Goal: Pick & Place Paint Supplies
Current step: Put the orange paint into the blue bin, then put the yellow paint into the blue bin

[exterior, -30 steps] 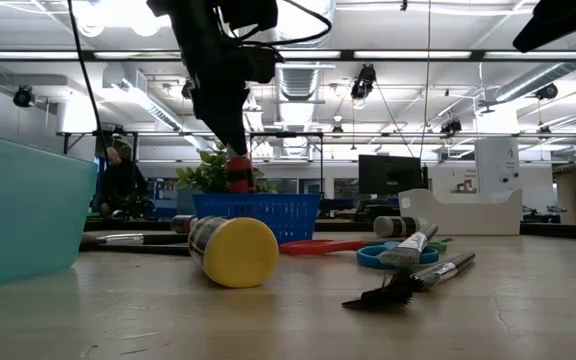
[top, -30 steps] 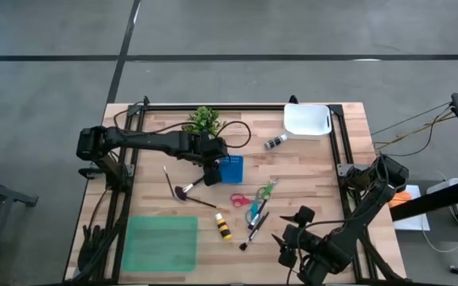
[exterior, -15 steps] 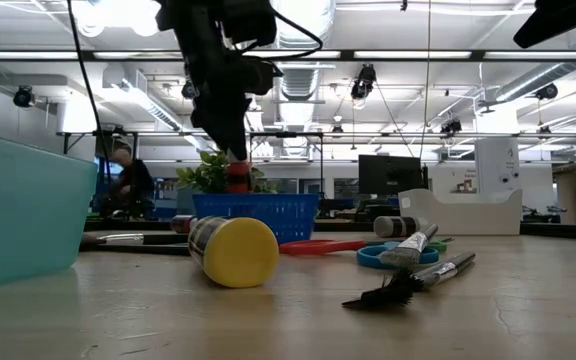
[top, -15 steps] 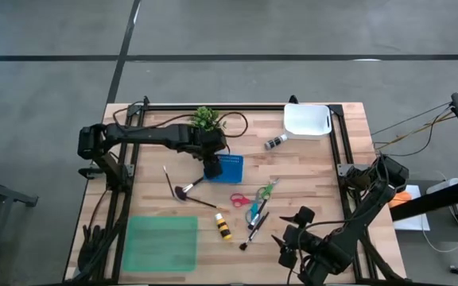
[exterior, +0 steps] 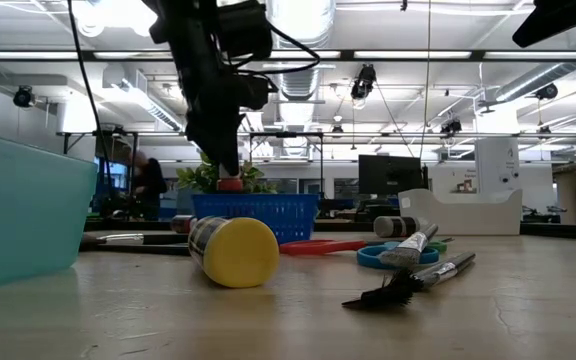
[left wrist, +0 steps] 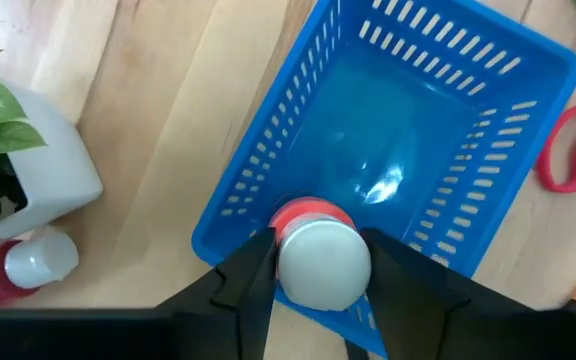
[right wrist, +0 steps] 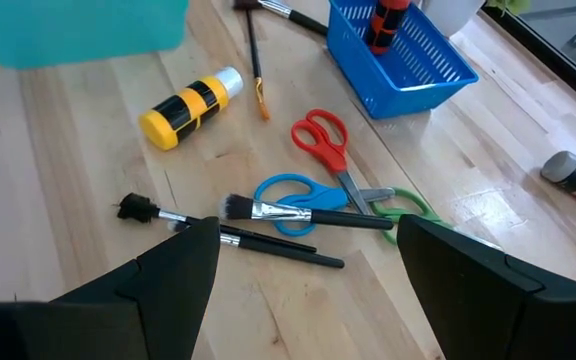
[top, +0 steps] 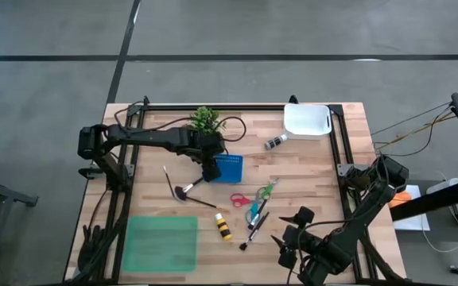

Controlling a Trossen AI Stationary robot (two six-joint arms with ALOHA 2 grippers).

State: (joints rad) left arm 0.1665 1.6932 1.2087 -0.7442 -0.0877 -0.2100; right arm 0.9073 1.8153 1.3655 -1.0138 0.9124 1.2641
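Red paint bottle (left wrist: 313, 262) sits in our opening left gripper (left wrist: 313, 275), inside the blue basket near its rim; right gripper (right wrist: 303, 275) open.

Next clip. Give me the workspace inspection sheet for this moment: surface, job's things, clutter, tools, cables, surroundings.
Surface: wooden table, dark frame rails along the edges.
Job's things: red paint bottle upright at the blue basket near rim; white-capped yellow bottle lying down; red scissors, blue scissors and green scissors together; brushes loose beside them.
Clutter: potted plant, white tray, teal bin, small dark bottle.
Tools: left tool over the basket's near rim, fingers either side of the red bottle; right tool open, parked at the table's near right.
Cables: black cable looped by the plant.
Surroundings: person in the room behind.
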